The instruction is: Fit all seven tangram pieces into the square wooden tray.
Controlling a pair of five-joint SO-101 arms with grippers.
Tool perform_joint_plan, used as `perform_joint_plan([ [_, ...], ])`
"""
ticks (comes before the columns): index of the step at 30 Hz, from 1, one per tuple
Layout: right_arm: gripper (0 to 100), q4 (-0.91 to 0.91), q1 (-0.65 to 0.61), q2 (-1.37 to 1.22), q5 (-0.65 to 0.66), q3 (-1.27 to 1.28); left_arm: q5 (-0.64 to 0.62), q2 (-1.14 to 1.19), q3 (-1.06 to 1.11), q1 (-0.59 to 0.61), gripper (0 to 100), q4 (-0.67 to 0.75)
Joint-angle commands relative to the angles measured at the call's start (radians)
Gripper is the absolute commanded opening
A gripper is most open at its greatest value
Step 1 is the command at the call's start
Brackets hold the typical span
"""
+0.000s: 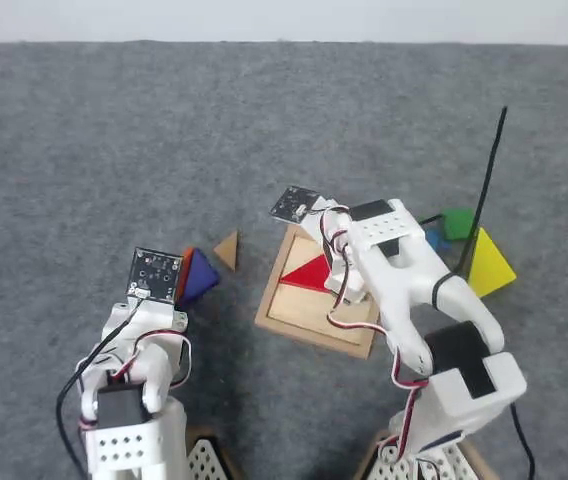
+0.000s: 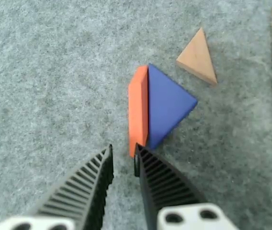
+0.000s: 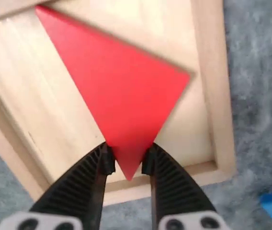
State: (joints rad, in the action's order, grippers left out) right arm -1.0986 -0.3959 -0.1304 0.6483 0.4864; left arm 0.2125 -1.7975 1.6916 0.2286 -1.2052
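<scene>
The right pincer (image 3: 126,155) is clenched on one corner of the red triangle (image 3: 121,91), which lies inside the wooden tray (image 3: 212,72). Away from the tray, on the tabletop, the left pincer (image 2: 123,151) is slightly parted and empty, just short of the orange piece (image 2: 138,110) that touches the blue triangle (image 2: 167,105).

High view: fixed overhead, distant, facing down on the whole table (image 1: 114,130).
Left wrist view: close above the blue triangle (image 2: 167,105), left of centre; shared with high view.
Right wrist view: closer, over the red triangle (image 3: 121,96) in the wooden tray (image 3: 212,72); likewise shared.
</scene>
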Motion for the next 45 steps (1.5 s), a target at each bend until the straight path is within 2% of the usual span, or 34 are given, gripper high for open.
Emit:
perform_joint_plan([
  [1,0.8,-0.050,-0.001,0.076,-0.086,-0.049,0.005,0.000,-0.007,0.005,7,-0.011],
  [7,0.8,-0.173,-0.074,0.228,-0.255,-0.054,0.005,0.000,-0.007,0.005,7,-0.011],
  [13,0.8,-0.185,-0.136,0.246,-0.433,-0.055,0.005,0.000,-0.007,0.005,7,-0.011],
  [16,0.8,-0.183,-0.070,0.232,-0.445,-0.063,0.005,0.000,-0.007,0.005,7,-0.011],
  [18,0.8,-0.188,-0.071,0.236,-0.434,-0.060,0.005,0.000,-0.007,0.005,7,-0.011],
  [23,0.8,-0.182,-0.282,0.237,-0.394,-0.055,0.005,0.000,-0.007,0.005,7,-0.011],
  [26,0.8,-0.165,-0.354,0.228,-0.391,-0.071,0.005,0.000,-0.007,0.005,7,-0.011],
  [37,0.8,-0.077,-0.412,0.226,-0.391,-0.069,0.005,0.000,-0.007,0.005,7,-0.011],
  [42,0.8,0.053,-0.306,0.226,-0.396,-0.069,0.005,0.000,-0.007,0.005,7,-0.011],
  [45,0.9,0.093,-0.320,0.225,-0.394,-0.069,0.005,0.000,-0.007,0.005,7,-0.011],
])
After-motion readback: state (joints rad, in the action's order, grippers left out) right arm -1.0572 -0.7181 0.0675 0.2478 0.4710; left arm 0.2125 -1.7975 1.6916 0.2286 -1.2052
